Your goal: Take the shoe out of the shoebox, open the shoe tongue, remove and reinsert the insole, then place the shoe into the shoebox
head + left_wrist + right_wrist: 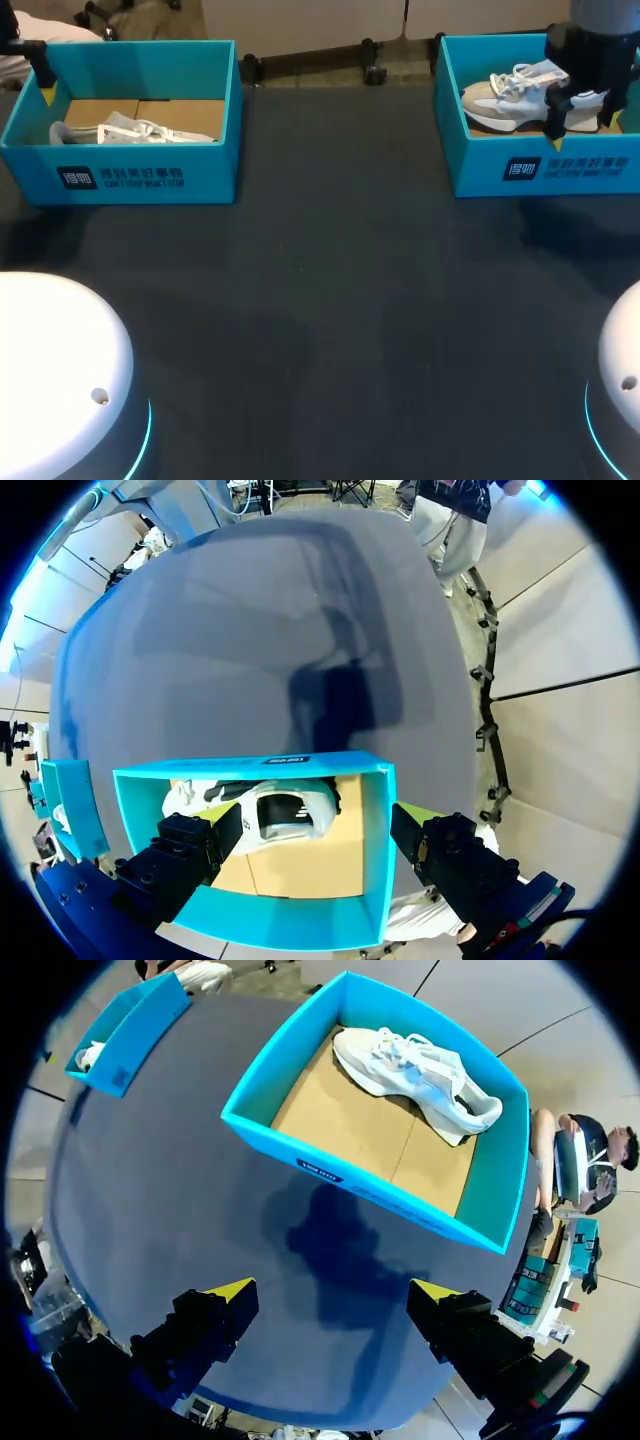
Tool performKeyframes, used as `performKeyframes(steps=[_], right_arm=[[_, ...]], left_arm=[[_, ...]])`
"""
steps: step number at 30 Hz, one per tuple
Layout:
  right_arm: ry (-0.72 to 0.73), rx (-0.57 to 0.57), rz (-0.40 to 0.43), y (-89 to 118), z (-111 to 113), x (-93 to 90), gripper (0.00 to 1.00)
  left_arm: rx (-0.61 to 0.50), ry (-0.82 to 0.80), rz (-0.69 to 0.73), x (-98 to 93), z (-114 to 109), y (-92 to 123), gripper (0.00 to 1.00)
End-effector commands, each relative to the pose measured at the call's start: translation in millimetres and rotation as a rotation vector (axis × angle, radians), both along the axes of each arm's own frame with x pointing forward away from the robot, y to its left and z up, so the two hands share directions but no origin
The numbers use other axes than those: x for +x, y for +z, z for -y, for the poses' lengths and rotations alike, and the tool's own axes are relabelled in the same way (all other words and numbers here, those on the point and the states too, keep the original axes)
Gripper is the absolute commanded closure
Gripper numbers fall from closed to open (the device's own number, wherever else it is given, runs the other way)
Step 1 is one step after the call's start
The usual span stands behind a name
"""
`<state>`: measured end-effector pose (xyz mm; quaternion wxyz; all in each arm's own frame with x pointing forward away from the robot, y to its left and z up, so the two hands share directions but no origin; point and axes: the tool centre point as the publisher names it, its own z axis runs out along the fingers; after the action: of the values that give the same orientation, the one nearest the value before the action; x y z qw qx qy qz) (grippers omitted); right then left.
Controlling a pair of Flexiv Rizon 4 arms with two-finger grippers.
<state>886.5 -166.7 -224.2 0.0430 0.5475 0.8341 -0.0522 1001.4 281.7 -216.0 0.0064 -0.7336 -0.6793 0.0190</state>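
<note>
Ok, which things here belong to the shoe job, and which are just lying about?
Job: left shoebox holding left shoe; right shoebox holding right shoe; left gripper and right gripper, both open.
Just there: table; white arm bases.

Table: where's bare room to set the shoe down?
Free: the wide bare table between the left shoebox and right shoebox, and everything in front of them. Crowded: both boxes, left shoe, right shoe, with left gripper and right gripper close by.
</note>
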Motion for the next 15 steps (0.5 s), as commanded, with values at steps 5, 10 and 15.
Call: performKeyframes(steps=[5,10,15], right_arm=[[-0.038,-0.023,0.012,2,1,10.2,0.00],[-0.170,-0.062,0.024,2,18,60.8,0.00],[-0.176,-0.075,0.043,0,30,112.1,0.00]], left_arm=[[0.002,-0.001,0.000,-0.4,0,1,0.00],[0.002,-0.001,0.000,-0.4,0,1,0.00],[0.002,-0.001,0.000,-0.4,0,1,0.00]])
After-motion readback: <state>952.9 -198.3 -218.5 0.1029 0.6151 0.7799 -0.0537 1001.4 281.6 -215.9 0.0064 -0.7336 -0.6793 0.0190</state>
